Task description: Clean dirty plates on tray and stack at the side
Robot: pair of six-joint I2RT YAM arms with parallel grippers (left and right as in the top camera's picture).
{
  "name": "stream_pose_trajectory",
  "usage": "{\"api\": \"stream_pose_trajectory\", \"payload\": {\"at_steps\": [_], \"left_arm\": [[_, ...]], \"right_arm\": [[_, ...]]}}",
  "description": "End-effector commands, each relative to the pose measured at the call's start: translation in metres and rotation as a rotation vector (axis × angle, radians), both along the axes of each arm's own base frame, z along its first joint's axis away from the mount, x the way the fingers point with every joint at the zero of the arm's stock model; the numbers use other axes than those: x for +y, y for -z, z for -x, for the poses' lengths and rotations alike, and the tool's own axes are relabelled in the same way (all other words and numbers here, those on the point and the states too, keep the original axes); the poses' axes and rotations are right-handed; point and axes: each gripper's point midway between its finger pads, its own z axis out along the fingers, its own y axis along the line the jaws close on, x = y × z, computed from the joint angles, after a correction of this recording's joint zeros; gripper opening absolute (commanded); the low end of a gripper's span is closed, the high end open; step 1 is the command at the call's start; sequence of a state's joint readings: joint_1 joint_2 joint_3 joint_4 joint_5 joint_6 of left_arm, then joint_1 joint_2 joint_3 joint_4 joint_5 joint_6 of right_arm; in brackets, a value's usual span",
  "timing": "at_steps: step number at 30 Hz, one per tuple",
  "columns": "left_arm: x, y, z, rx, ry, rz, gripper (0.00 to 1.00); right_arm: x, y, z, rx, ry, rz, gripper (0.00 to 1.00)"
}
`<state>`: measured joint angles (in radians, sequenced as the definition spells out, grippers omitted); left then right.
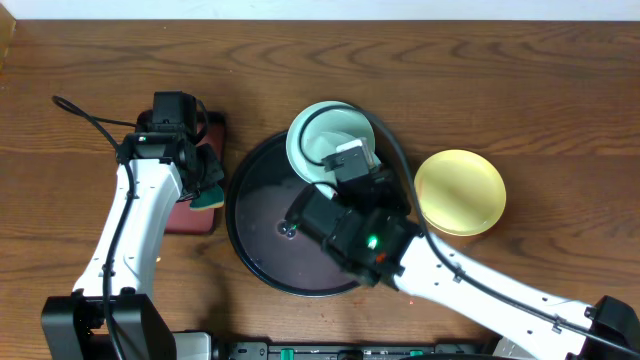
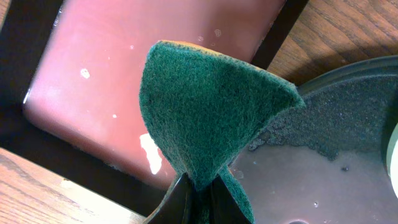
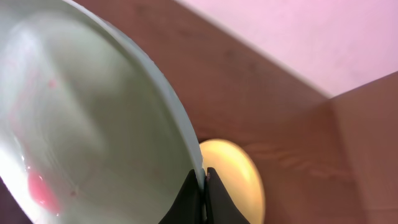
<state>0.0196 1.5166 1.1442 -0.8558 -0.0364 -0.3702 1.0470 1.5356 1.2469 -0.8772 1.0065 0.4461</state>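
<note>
Wood table [image 1: 560,100]. Right gripper [image 3: 204,182] pinches mint plate [image 3: 93,124] rim, tilted over tray [image 1: 260,230] far edge, likely exposing red smears for scrubbing. Left gripper [image 2: 199,196] clamps sponge [image 2: 205,112] left of tray, ready. Yellow plate [image 1: 460,190] right, likely stack spot.

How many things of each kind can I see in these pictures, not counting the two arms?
Plates: 3, two mint-blue plates and one yellow plate
Trays: 2, one round black tray and one rectangular dark-red tray
Sponges: 1, the green sponge
Total: 6
</note>
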Motion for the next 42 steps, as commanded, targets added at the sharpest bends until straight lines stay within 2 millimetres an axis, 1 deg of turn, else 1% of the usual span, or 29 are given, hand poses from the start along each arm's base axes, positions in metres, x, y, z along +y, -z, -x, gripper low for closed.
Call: {"api": "stream_pose_trajectory", "payload": {"at_steps": [1,5,8,10,13,16,19,21,23,24,26,27,28,30,33,34,37,40,42], "left_arm": [[0.001,-0.004,-0.003,-0.013,-0.012,0.001,0.08],[0.001,-0.004,-0.003,-0.013,-0.012,0.001,0.08],[0.001,-0.004,-0.003,-0.013,-0.012,0.001,0.07],[0.001,-0.004,-0.003,-0.012,-0.012,0.001,0.08],[0.001,-0.004,-0.003,-0.012,-0.012,0.001,0.07],[0.001,-0.004,-0.003,-0.012,-0.012,0.001,0.07],[0.001,-0.004,-0.003,-0.013,-0.012,0.001,0.07],[0.001,-0.004,-0.003,-0.013,-0.012,0.001,0.07],[0.001,-0.004,-0.003,-0.013,-0.012,0.001,0.07],[0.001,-0.004,-0.003,-0.013,-0.012,0.001,0.08],[0.001,-0.004,-0.003,-0.013,-0.012,0.001,0.07],[0.001,-0.004,-0.003,-0.013,-0.012,0.001,0.07],[0.001,-0.004,-0.003,-0.013,-0.012,0.001,0.07],[0.001,-0.004,-0.003,-0.013,-0.012,0.001,0.08],[0.001,-0.004,-0.003,-0.013,-0.012,0.001,0.07],[0.001,-0.004,-0.003,-0.013,-0.012,0.001,0.07],[0.001,-0.004,-0.003,-0.014,-0.012,0.001,0.07],[0.001,-0.004,-0.003,-0.014,-0.012,0.001,0.07],[0.001,-0.004,-0.003,-0.013,-0.012,0.001,0.08]], "right_arm": [[-0.005,-0.044,0.003,-0.201,0.038,0.064,0.01],[0.001,-0.040,0.005,-0.179,0.017,0.043,0.01],[0.000,-0.034,0.005,-0.159,0.034,-0.007,0.01],[0.001,-0.022,0.004,-0.099,0.039,-0.068,0.01],[0.002,0.000,0.001,0.037,0.052,-0.184,0.01],[-0.007,0.015,-0.005,0.176,0.083,-0.321,0.01],[-0.023,0.014,-0.012,0.244,0.122,-0.429,0.01],[-0.038,0.010,-0.016,0.273,0.153,-0.504,0.01],[-0.065,0.002,-0.020,0.300,0.204,-0.592,0.01],[-0.073,0.001,-0.021,0.305,0.224,-0.612,0.01],[-0.100,-0.002,-0.021,0.316,0.292,-0.657,0.01],[-0.130,-0.001,-0.019,0.321,0.379,-0.678,0.01],[-0.148,0.000,-0.017,0.322,0.434,-0.680,0.01],[-0.181,0.004,-0.009,0.331,0.545,-0.673,0.01],[-0.218,0.012,0.002,0.358,0.662,-0.654,0.01],[-0.229,0.016,0.005,0.370,0.692,-0.649,0.01],[-0.252,0.030,0.013,0.406,0.765,-0.648,0.01],[-0.267,0.047,0.022,0.440,0.835,-0.647,0.01],[-0.273,0.061,0.026,0.463,0.870,-0.644,0.01]]}}
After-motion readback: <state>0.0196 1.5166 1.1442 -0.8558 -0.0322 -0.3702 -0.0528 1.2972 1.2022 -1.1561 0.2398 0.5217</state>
